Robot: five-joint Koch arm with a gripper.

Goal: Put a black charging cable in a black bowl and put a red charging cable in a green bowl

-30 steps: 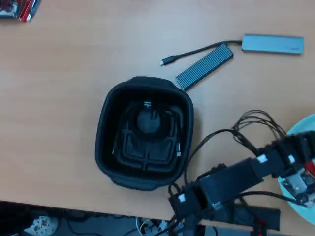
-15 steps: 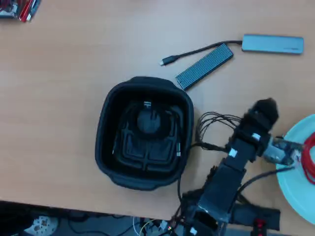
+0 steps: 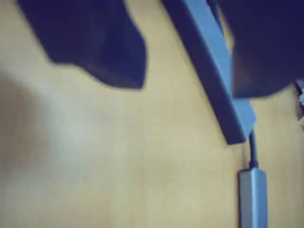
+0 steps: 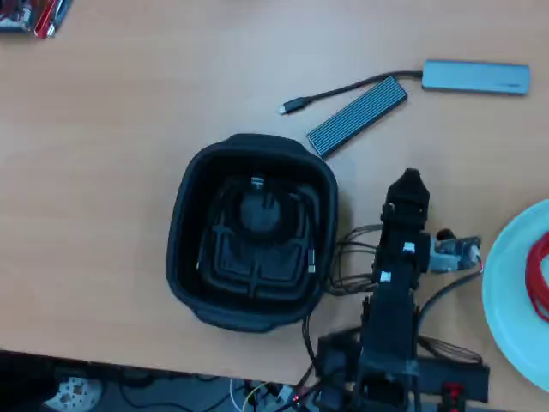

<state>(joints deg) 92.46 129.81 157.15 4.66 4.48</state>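
Note:
The black bowl (image 4: 184,215) stands mid-table in the overhead view, with the black charging cable (image 4: 266,206) coiled on its floor and silver plugs showing. The green bowl (image 4: 506,292) is cut off by the right edge, and an arc of the red charging cable (image 4: 540,279) lies in it. My gripper (image 4: 409,182) points toward the far side of the table, between the two bowls and touching neither. In the wrist view my gripper (image 3: 190,83) has its two dark jaws standing apart over bare wood, open and holding nothing.
A ribbed grey enclosure (image 4: 356,116) (image 3: 204,66) and a grey hub (image 4: 476,75) (image 3: 254,197) with a black lead lie just beyond the gripper. Red and white items (image 4: 34,17) sit at the far left corner. The arm's wires (image 4: 347,257) loop beside the black bowl.
The arm has swung left, away from the green bowl, and now points up the table. The red cable stays behind in the green bowl, let go.

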